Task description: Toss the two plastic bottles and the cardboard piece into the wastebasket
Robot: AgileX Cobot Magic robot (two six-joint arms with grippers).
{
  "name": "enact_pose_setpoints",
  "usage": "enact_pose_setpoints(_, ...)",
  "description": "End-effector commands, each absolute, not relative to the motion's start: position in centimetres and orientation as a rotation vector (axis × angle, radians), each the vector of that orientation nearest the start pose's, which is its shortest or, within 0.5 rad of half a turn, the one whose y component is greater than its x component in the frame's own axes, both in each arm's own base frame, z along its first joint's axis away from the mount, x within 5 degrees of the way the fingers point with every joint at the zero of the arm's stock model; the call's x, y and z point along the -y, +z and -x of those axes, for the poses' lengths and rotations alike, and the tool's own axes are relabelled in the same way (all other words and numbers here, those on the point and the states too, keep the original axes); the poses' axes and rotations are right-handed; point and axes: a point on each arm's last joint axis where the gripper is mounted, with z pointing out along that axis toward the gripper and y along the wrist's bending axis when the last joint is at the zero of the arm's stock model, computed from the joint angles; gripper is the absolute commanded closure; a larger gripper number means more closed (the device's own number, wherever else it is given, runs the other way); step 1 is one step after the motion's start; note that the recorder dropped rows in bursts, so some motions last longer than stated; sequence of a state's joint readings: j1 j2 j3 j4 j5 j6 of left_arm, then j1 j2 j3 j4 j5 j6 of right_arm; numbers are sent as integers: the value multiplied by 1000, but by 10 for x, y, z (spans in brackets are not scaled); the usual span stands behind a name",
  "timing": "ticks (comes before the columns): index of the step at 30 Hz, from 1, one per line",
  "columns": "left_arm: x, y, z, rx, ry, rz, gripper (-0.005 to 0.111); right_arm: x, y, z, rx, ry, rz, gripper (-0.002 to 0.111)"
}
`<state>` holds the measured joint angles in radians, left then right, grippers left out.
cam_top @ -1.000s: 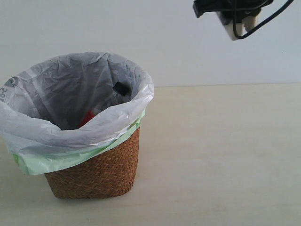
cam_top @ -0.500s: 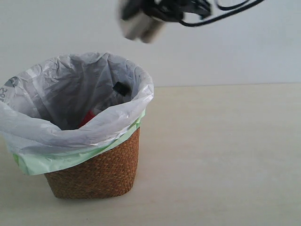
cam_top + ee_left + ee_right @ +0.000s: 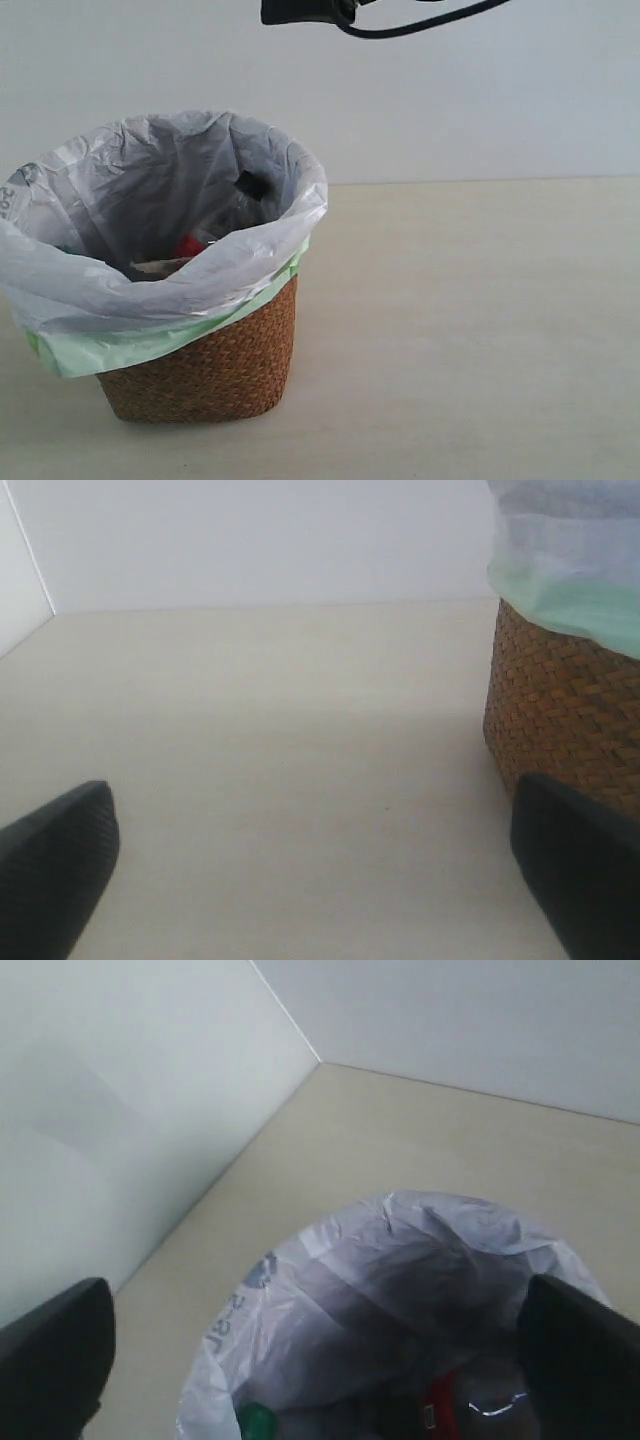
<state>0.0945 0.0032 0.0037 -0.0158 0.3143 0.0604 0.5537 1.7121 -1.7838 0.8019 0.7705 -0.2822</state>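
The wastebasket stands on the left of the table, its white bag hanging wide over the rim. Inside it lie a bottle with a black cap and red label, and a pale tan edge of the cardboard piece. The right wrist view looks down into the wastebasket and shows a green cap and the red label. My right gripper hangs open and empty above it. The left gripper is open beside the wastebasket, low over the table.
The right arm and its black cable cross the top of the exterior view. Bare pale tabletop stretches to the right of the basket. A white wall stands behind the table.
The right arm swung left from the upper right to above the basket. The pale piece it carried has left the gripper, and a tan edge now shows inside the basket.
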Motion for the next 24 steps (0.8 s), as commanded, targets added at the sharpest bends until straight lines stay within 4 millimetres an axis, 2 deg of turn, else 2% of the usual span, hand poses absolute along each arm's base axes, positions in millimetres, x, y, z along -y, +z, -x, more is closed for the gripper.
enact_pose_setpoints(1,-4,185,-54,-1791,84,45,-1,-242,419,-308,-2109,981,651,7)
enact_pose_setpoints(5,-4,185,-54,-1791,84,45,-1,-227,404,-313,-2254,710,656,7)
enact_pose_setpoints(13,-4,185,-54,-1791,84,45,-1,-174,385,-322,-2504,-91,550,9)
enact_pose_setpoints(15,-4,185,-54,-1791,84,45,-1,-165,388,-327,-2466,-228,495,21)
enact_pose_setpoints(17,-4,185,-54,-1791,84,45,-1,-158,390,-328,-2432,-325,491,47)
enact_pose_setpoints(20,-4,185,-54,-1791,84,45,-1,-155,387,-324,-2439,-342,506,102)
enact_pose_setpoints(21,-4,185,-54,-1791,84,45,-1,-154,388,-322,-2440,-334,498,107)
enact_pose_setpoints(24,-4,185,-54,-1791,84,45,-1,-154,385,-317,-2463,-303,514,106)
